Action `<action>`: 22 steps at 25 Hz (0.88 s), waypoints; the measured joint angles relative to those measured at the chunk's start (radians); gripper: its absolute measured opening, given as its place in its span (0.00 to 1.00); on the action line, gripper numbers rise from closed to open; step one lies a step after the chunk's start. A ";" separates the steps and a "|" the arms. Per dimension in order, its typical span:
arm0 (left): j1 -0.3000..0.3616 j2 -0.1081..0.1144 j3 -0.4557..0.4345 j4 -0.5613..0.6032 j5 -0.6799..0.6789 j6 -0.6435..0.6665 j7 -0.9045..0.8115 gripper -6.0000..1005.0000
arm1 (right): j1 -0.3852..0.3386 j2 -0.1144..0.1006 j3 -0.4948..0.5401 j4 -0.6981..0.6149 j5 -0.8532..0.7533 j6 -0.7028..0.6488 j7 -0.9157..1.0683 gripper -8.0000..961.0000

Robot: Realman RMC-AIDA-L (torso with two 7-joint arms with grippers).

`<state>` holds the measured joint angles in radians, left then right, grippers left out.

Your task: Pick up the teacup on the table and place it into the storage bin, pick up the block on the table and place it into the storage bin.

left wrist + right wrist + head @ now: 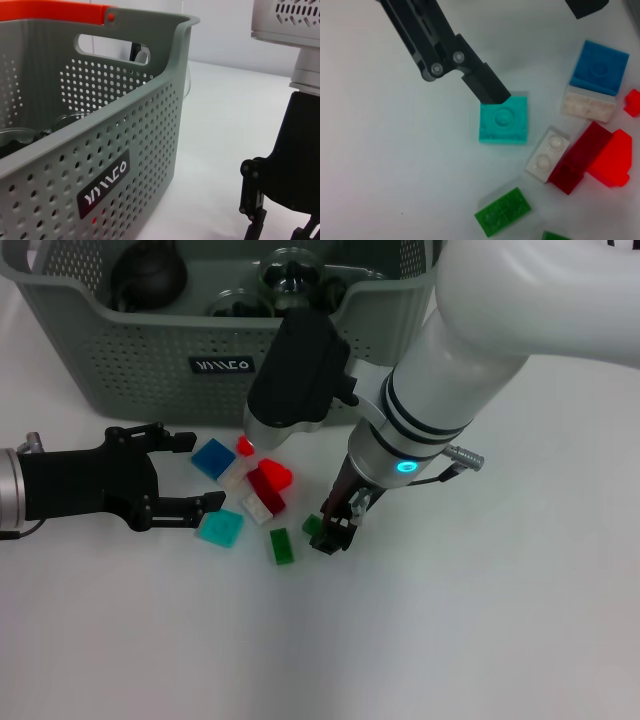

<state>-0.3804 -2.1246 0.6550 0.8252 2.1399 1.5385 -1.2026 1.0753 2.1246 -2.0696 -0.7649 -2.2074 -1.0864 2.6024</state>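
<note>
The storage bin (150,360) stands at the far side of the white surface (480,620). It is a grey-green perforated basket with a small black label (222,365) on its front wall. Inside it some dark and glassy items can be seen, but I cannot tell what each one is.

In front of the bin a group of small blocks lies on the surface: a blue block (212,457), a turquoise block (220,528), a white block (258,507), a dark red block (266,489), a bright red block (275,472) and a green block (282,545).

The left hand (200,472) comes in low from the left side. Its fingers are apart, one near the blue block and the other with its tip at the edge of the turquoise block, as the right wrist view shows (492,90).

The right hand (337,530) points down to the surface just beside the green block, on its right. A small dark green piece (313,525) sits at its fingertips. The fingers are partly apart, but I cannot tell if they grip this piece.
</note>
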 joint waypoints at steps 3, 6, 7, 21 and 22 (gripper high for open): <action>0.000 0.000 0.000 0.000 0.000 0.000 0.000 0.86 | 0.000 0.000 -0.006 0.000 0.006 0.000 0.001 0.41; 0.000 -0.001 0.000 0.000 0.000 0.000 0.000 0.86 | 0.001 0.000 -0.016 0.001 0.021 0.002 -0.001 0.39; 0.000 -0.002 0.000 0.000 0.000 0.000 0.000 0.86 | 0.001 0.000 -0.018 0.001 0.022 0.003 -0.001 0.39; 0.000 -0.006 0.000 0.000 0.000 -0.002 0.000 0.85 | 0.012 -0.002 -0.022 0.007 0.017 0.008 0.041 0.29; 0.000 -0.006 0.000 0.000 0.000 -0.002 0.000 0.85 | 0.007 -0.004 -0.022 -0.006 0.017 0.006 0.041 0.27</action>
<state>-0.3805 -2.1306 0.6550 0.8253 2.1399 1.5370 -1.2026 1.0824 2.1206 -2.0916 -0.7712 -2.1906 -1.0809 2.6437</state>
